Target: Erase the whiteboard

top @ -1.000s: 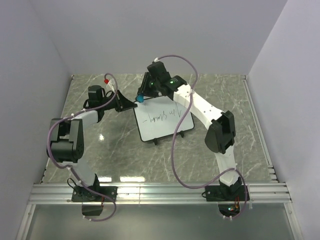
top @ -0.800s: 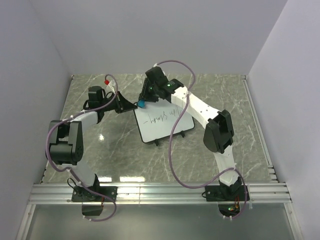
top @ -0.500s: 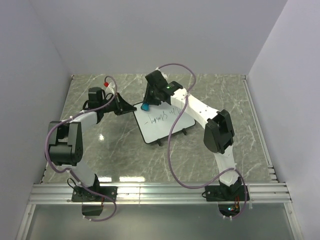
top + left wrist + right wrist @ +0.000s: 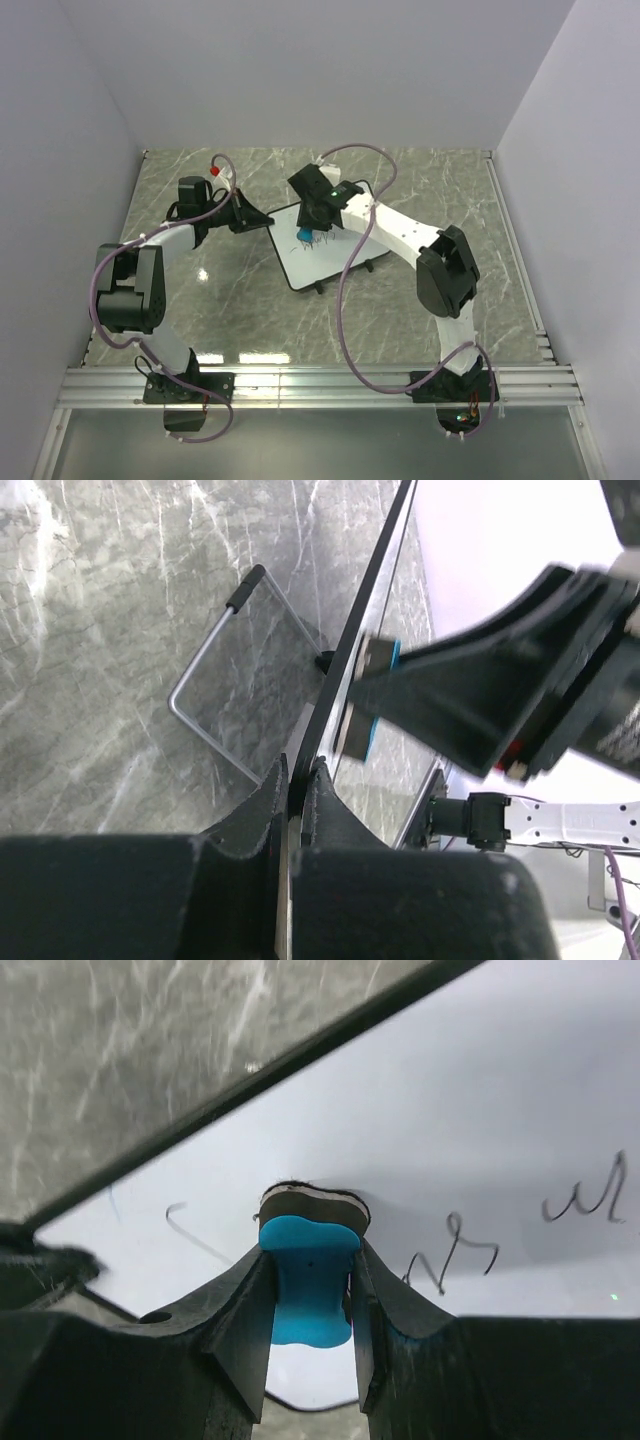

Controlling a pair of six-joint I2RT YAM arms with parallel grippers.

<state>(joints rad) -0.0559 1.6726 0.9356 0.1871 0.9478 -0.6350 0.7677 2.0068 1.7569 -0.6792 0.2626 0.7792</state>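
The whiteboard [image 4: 318, 264] stands tilted at mid-table on black feet, with dark handwriting [image 4: 452, 1252] on its face. My left gripper [image 4: 262, 222] is shut on the black frame at its left edge; the left wrist view shows both fingertips [image 4: 298, 772] pinching that frame [image 4: 372, 590] edge-on. My right gripper [image 4: 306, 230] is shut on a small blue eraser [image 4: 308, 1285]. The eraser's felt pad [image 4: 313, 1203] presses on the whiteboard [image 4: 480, 1100], just left of the writing. The eraser [image 4: 304, 237] sits over the board's upper left part.
The board's wire stand [image 4: 235, 675] rests on the grey marble table [image 4: 220, 290] behind it. An aluminium rail [image 4: 320, 382] runs along the near edge, and walls close in on three sides. Purple cables [image 4: 345, 300] loop over the right arm.
My right gripper has carried the eraser from the board's far left corner down onto its face. The left gripper has kept its hold on the frame.
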